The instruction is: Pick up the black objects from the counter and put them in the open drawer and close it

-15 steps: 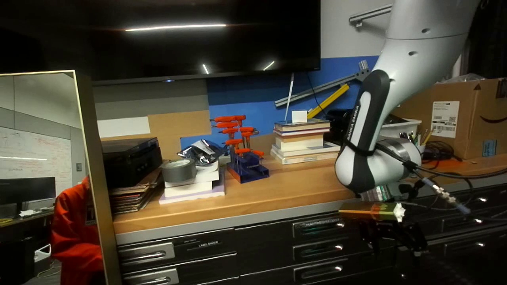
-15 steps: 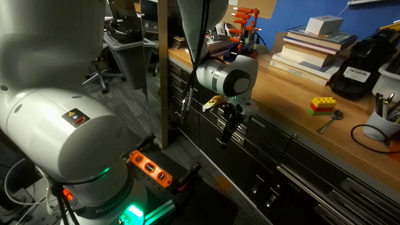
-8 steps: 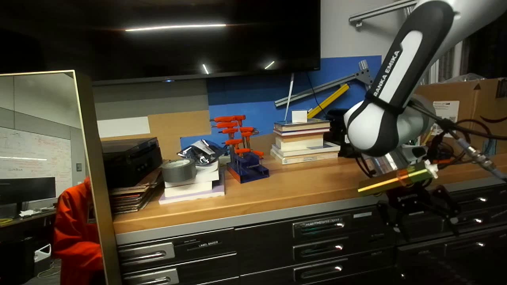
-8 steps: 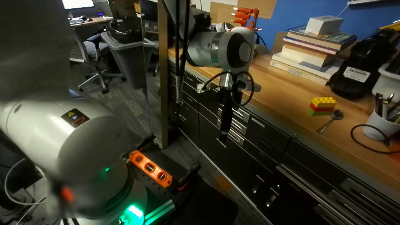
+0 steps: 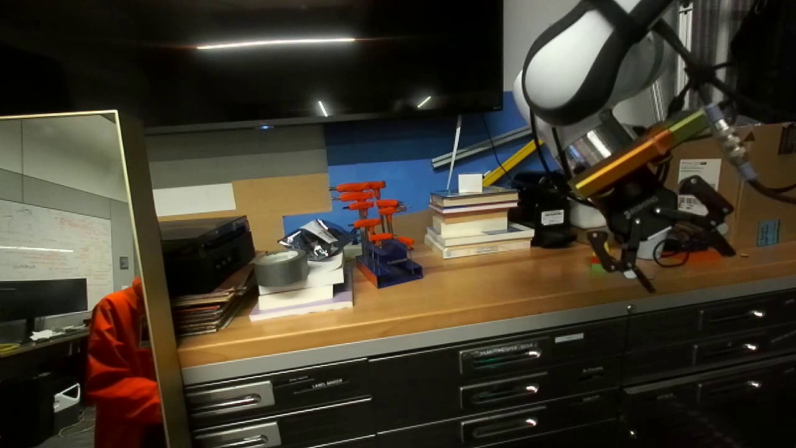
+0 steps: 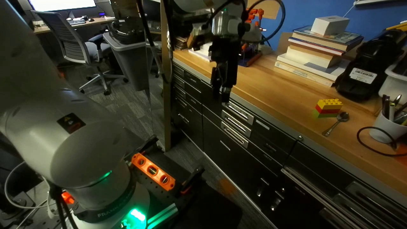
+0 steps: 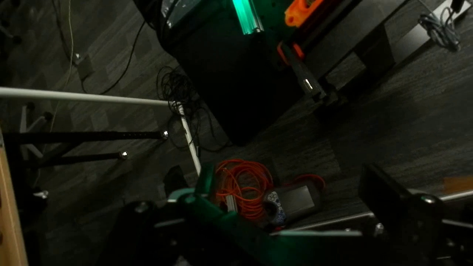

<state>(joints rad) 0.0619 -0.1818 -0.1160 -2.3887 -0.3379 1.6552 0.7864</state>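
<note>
Wrist view: the jaws stood wide apart with nothing gripped, and past them lay the dark floor [image 7: 351, 147], an orange cable coil [image 7: 255, 199] and a handheld device [image 7: 295, 199]. With that view turned floorward, an approach would probably have to lean on the outside cameras, and misjudged depth looked the likeliest cause of a miss.

In an exterior view the jaws hung tilted, one lower than the other, and appeared to be in front of the counter [image 5: 497, 292] rather than over it. Swung inward without enough lift, the lower one could strike the front edge.

None of the small black objects could be made out in any view; they may have been hidden behind the jaws or out of frame. A bulky black device [image 6: 370, 60] stood well apart from the jaws, farther along the counter, and going by colour alone might send them to that wrong target. Toy bricks [image 6: 329, 108], a spoon [image 6: 342, 117] and a pen cup [image 6: 384, 128] also lay well apart from the jaws; a low sweep could tip or scatter them. The wrist cable [image 5: 729, 140], hanging near the jaws, might snag.

Lower than the jaws, the drawer [image 6: 305, 188] with a long silver strip could not be judged open or shut; if shut, letting go there would spill a piece floorward.
</note>
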